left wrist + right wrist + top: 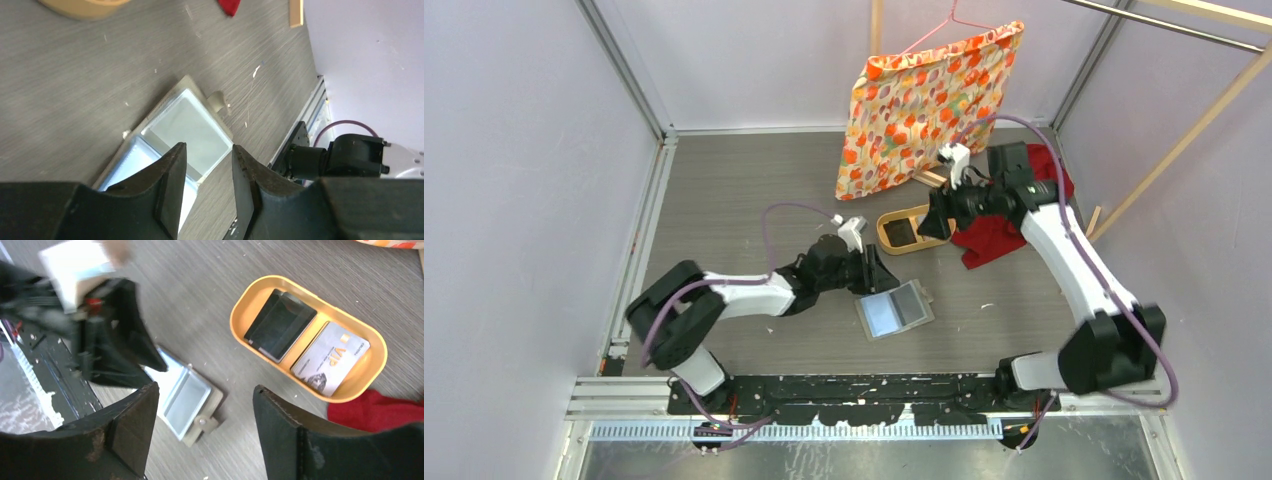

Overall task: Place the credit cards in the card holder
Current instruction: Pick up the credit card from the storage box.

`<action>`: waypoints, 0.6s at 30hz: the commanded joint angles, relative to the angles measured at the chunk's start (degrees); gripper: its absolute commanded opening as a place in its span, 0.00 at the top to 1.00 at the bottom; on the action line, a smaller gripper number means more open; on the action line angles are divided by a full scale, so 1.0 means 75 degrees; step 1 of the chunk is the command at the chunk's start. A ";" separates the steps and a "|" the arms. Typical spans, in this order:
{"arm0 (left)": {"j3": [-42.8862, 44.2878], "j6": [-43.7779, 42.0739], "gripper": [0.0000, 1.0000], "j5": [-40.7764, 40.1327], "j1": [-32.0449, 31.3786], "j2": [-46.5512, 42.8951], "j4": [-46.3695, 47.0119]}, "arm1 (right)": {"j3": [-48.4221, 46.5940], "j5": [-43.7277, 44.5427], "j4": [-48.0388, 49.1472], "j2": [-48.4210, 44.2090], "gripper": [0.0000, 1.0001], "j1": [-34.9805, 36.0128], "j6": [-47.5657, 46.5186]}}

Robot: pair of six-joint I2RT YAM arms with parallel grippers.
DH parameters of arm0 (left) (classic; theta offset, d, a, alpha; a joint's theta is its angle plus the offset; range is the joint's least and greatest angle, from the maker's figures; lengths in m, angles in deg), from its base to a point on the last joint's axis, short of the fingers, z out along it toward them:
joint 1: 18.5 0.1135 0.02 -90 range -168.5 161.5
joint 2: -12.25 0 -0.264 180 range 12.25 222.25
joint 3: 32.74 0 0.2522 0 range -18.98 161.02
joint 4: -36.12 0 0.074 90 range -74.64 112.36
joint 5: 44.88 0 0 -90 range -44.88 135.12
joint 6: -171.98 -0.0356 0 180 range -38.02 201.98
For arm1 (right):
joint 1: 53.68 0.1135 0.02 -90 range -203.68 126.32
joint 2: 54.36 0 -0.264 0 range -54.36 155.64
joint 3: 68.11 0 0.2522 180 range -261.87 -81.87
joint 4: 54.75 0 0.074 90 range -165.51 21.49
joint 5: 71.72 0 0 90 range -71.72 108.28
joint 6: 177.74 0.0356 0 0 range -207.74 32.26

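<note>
1. My table (754, 200): grey surface with a wood grain running across it.
2. Card holder (896, 310): lies open and flat on the half nearer to me, pale pockets facing up, a small tab at one edge.
3. Oval tan tray (882, 232): sits farther back, well apart from the card holder.
4. Red cloth (994, 235): crumpled, just beside the tray on my right.
5. White specks (256, 71): scattered around the card holder.
</note>
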 commanded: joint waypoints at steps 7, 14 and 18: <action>0.0592 -0.3202 0.18 -0.1582 0.0944 -0.3772 -0.3409 | -0.1370 0.1898 0.0607 0.2579 0.32 0.0738 0.1516; 0.2131 -0.4762 0.00 -0.0849 0.2172 -0.4491 -0.5831 | -0.1823 0.3711 0.0879 0.3805 0.27 0.1497 0.2436; 0.2798 -0.5997 0.00 -0.1080 0.2289 -0.4044 -0.6504 | -0.2324 0.4159 0.0888 0.4427 0.17 0.1576 0.3126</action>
